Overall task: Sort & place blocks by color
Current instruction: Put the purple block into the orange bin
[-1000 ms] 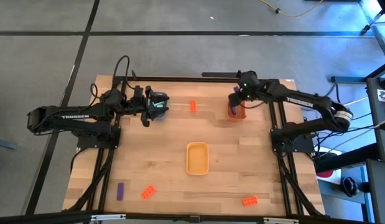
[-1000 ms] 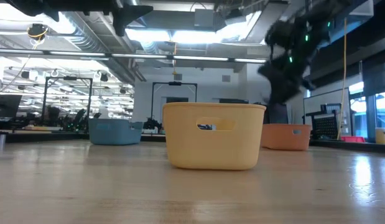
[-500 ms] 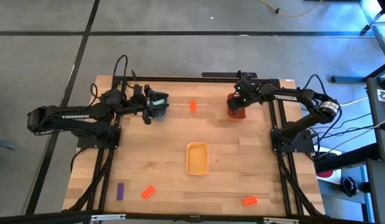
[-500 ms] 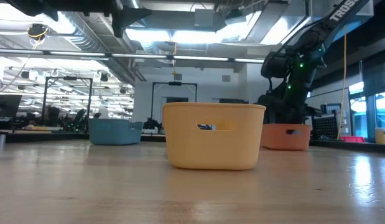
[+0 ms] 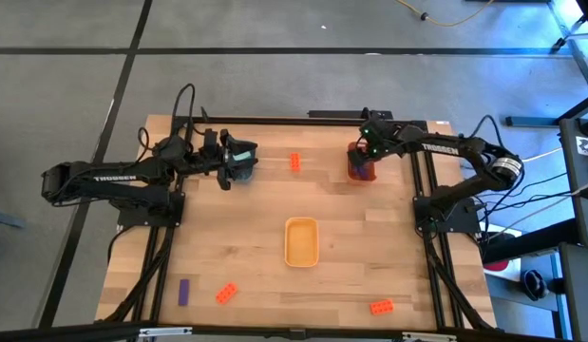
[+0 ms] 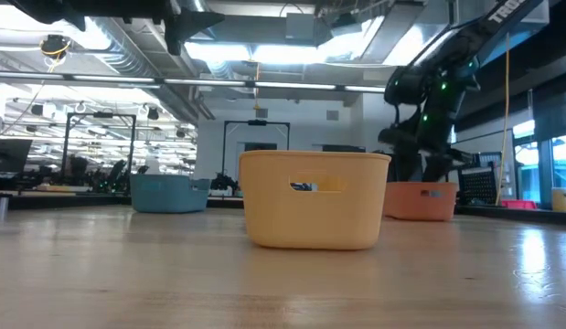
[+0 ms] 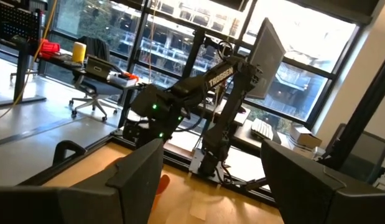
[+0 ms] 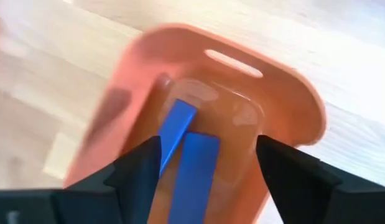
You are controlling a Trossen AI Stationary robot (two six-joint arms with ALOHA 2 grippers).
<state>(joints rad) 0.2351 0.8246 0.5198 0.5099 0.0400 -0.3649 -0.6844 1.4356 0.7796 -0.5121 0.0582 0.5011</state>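
High view: the right gripper point(image 5: 362, 158) is being held over the orange tray point(image 5: 361, 169) near the table's far right corner. An arm lifted carelessly could tip the tray. The left gripper point(image 5: 238, 159) is being parked over the blue tray point(image 5: 246, 163) by the far left edge. Loose blocks are lying along the near edge — a purple block point(image 5: 183, 291) and two orange-red blocks point(image 5: 226, 293).

Low view: the yellow tray point(image 6: 314, 198) is standing mid-table.

Right wrist view: the fingers are being held apart, nothing gripped — two purple blocks point(image 8: 187, 149) are lying in the tray below.
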